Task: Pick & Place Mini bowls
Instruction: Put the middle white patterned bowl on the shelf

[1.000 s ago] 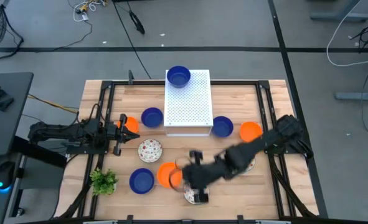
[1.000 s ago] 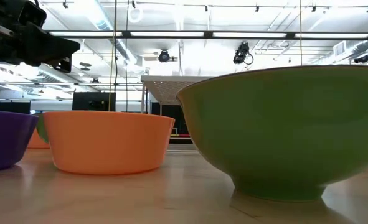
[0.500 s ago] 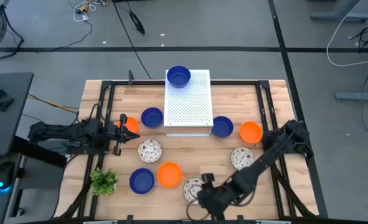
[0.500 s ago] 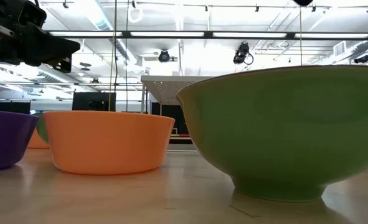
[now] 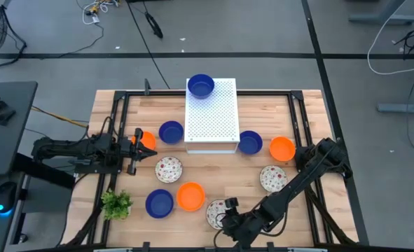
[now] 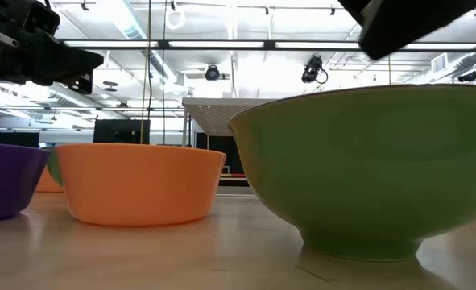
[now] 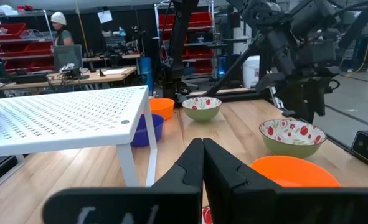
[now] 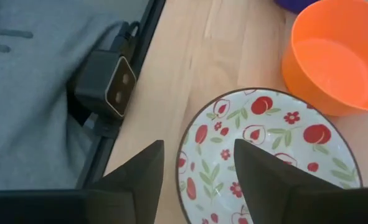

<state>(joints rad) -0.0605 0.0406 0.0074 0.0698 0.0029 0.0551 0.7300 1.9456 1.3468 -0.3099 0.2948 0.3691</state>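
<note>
**Right gripper hanging over the speckled bowl at the near edge**

The right gripper is hovering just above a white red-speckled bowl at the table's near edge, its fingers spread apart over the rim and holding nothing. An orange bowl is sitting just beside it. The left gripper is waiting at the table's left side, fingers pressed together and empty, near another speckled bowl.

**Workshop floor and ceiling**

A grey floor crossed by dark tape lines and loose cables surrounds the wooden counter. Long ceiling lights glow overhead. Red storage bins line shelves behind a cluttered workbench.
</note>
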